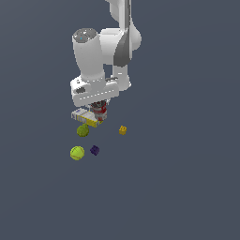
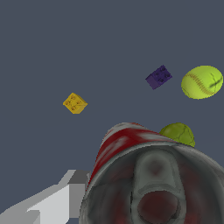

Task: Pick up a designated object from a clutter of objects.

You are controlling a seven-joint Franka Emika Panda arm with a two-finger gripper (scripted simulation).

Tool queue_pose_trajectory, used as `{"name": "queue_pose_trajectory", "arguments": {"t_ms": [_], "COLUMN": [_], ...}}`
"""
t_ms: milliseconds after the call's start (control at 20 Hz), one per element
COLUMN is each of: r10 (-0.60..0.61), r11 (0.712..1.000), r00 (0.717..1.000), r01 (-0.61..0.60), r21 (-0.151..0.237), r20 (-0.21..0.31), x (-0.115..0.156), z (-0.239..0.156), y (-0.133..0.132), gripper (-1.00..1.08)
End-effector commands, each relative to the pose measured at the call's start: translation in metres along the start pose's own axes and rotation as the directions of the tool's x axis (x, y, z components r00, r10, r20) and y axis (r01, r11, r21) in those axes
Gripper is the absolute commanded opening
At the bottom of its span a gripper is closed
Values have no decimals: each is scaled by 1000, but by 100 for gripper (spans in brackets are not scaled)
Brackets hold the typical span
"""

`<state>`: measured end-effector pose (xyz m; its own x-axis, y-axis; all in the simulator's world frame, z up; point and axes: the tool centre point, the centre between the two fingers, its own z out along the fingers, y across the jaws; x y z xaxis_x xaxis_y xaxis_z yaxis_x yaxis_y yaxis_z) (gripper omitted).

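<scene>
The designated object, a red-and-white can (image 1: 99, 111) with a dark grey metal top (image 2: 153, 188), sits right under the wrist and fills the near part of the wrist view. My gripper (image 1: 98, 107) is down around it. One grey finger (image 2: 65, 197) presses against the can's side; the other finger is hidden behind the can. Around it lies the clutter of objects: a white-and-yellow box (image 1: 84, 116) touching the can, a dull green ball (image 1: 83, 131) (image 2: 178, 132) close by, a brighter yellow-green ball (image 1: 77, 153) (image 2: 201, 82), a purple cube (image 1: 94, 150) (image 2: 158, 77) and a yellow cube (image 1: 123, 130) (image 2: 75, 103).
The white arm (image 1: 101, 56) reaches down from the top of the exterior view over the clutter. Everything but the can rests on a plain dark blue-grey floor (image 1: 178, 187).
</scene>
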<state>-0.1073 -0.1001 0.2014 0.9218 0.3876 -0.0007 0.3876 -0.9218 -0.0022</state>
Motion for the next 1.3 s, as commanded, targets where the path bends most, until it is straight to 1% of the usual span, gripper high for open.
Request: {"name": "queue_pose_trajectory", "arguments": {"t_ms": [0, 750, 1000, 1250], "r10": [0, 0, 0, 0], "r11": [1000, 1000, 1000, 1000], "r00": [1000, 1000, 1000, 1000], "r01": [0, 0, 0, 0], "r21": [-1, -1, -1, -2], "r20": [-3, -2, -1, -1], "x": [-7, -48, -57, -62], "z": [-24, -157, -190, -211], "y": [6, 42, 51, 58], "gripper": [-100, -100, -100, -100]}}
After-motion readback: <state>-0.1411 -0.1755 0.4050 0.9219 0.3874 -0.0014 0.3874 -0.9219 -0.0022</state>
